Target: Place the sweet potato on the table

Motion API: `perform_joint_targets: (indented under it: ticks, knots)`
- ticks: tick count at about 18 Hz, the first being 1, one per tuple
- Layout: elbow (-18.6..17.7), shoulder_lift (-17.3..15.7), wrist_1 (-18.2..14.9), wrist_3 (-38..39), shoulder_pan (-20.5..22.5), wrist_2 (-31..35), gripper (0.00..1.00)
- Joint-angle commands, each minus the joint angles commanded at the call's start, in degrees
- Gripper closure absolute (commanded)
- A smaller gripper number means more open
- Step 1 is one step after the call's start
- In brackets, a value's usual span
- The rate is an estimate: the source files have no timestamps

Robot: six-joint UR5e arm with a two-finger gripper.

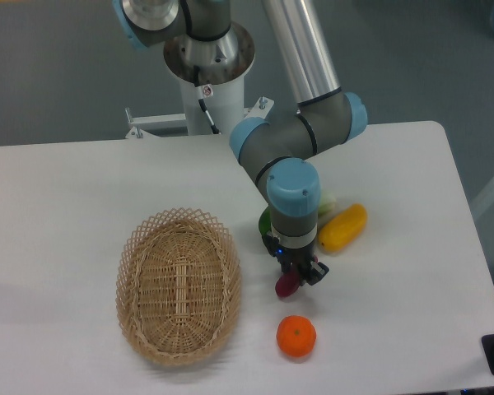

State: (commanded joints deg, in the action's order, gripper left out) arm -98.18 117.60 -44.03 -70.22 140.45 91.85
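The sweet potato (286,285), a small dark maroon tuber, hangs tip-down in my gripper (294,276), which is shut on it. It hovers just above the white table (395,313), between the wicker basket and the yellow vegetable, a little above the orange fruit. I cannot tell whether its lower tip touches the tabletop. The arm's wrist hides the upper part of the tuber.
An oval wicker basket (179,284) lies to the left of the gripper. A round orange fruit (296,336) sits just below it. A yellow oblong vegetable (342,227) and a green item (266,222), mostly hidden by the arm, lie behind.
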Motion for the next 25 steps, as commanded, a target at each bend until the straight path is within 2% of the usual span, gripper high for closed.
perform_joint_targets:
  ticks: [4,8,10,14,20,25]
  knots:
    - [5.3,-0.5,-0.4,0.0,0.4,0.1,0.0]
    - [10.5,-1.3,-3.2,-0.5,2.9,-0.2,0.0]
    - [12.7,-2.2,-6.7,-0.9,4.7,-0.5,0.0]
    - [18.5,-3.6,-18.0,-5.6,9.4,-2.8,0.0]
    - [18.9,-6.2,-21.6,-14.9,15.5,-5.7,0.0]
    - [18.9,-6.3,-22.0,-17.3,17.1,-5.6,0.0]
